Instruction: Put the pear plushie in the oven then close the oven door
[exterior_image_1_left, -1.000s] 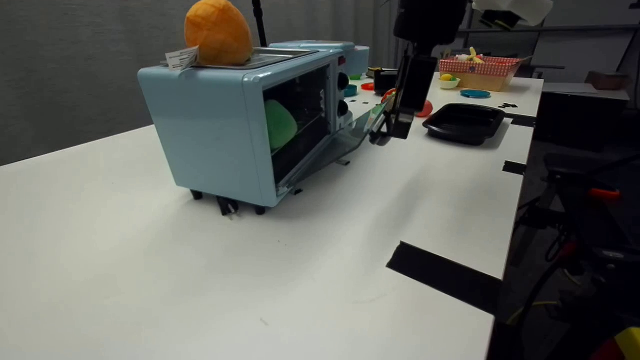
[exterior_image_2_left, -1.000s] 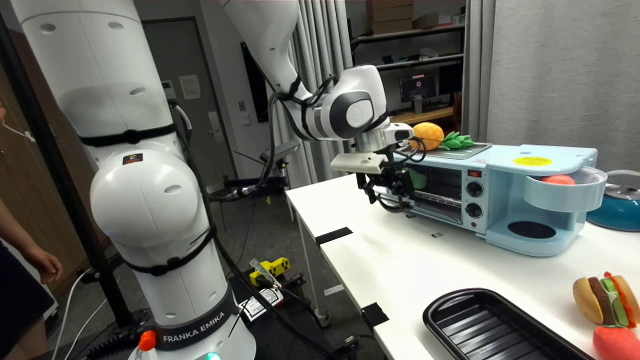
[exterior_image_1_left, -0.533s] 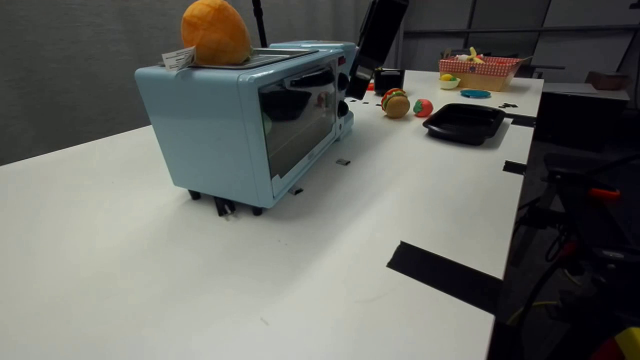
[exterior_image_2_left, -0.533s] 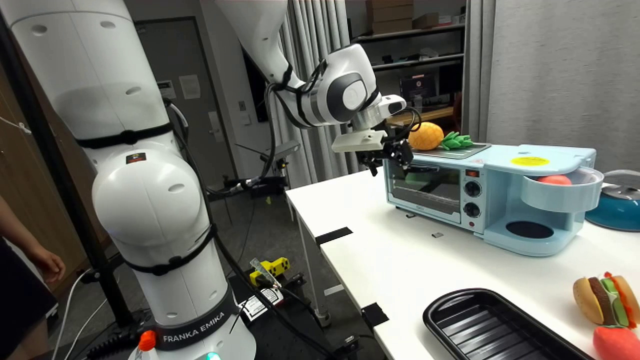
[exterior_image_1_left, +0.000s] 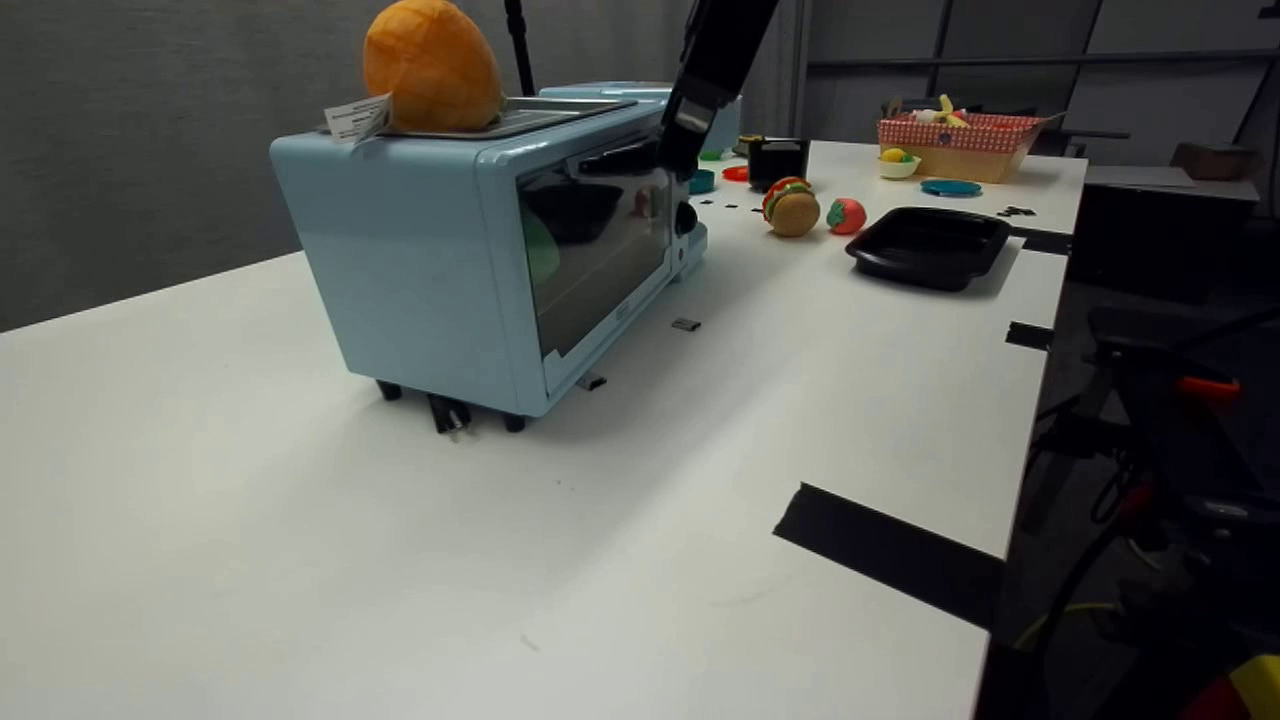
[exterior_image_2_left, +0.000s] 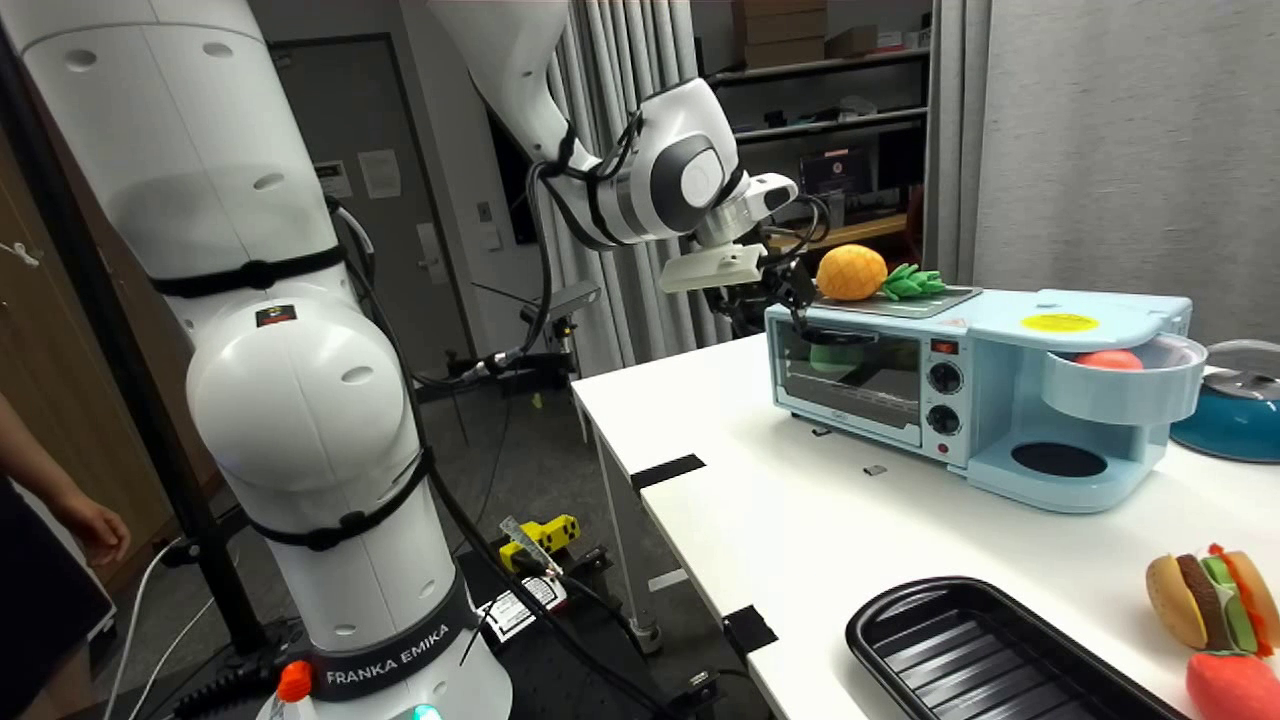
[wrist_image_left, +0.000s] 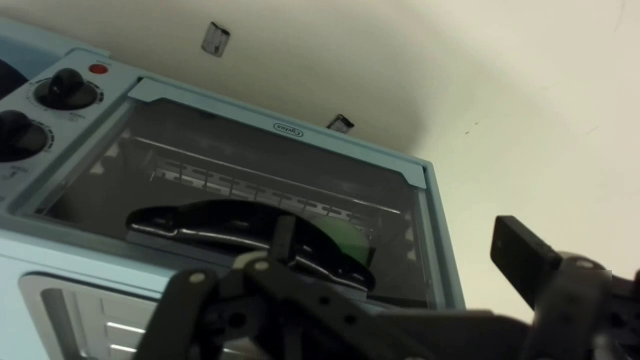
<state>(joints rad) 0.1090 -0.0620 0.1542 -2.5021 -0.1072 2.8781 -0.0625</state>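
The light-blue oven (exterior_image_1_left: 410, 270) stands on the table in both exterior views (exterior_image_2_left: 975, 400). Its windowed oven door (exterior_image_1_left: 600, 270) is up against the front and looks shut; a very small gap cannot be ruled out. The light-green pear plushie (exterior_image_1_left: 541, 250) is inside, behind the glass. It also shows through the window in the wrist view (wrist_image_left: 347, 237). My gripper (wrist_image_left: 402, 245) is open and empty, with its fingers wide apart. One finger lies in front of the black bar handle (wrist_image_left: 220, 222); whether it touches is unclear. In an exterior view my gripper (exterior_image_2_left: 765, 315) is at the oven's upper front edge.
An orange plushie (exterior_image_1_left: 432, 70) sits on the metal tray on the oven's top. A black baking pan (exterior_image_1_left: 930, 250), a toy burger (exterior_image_1_left: 791, 210) and a toy strawberry (exterior_image_1_left: 846, 216) lie on the table. A basket (exterior_image_1_left: 960, 150) stands farther back.
One second ago the door hung partly open with my gripper at it. By half a second ago it had swung up against the oven. My gripper has since moved beside the handle.
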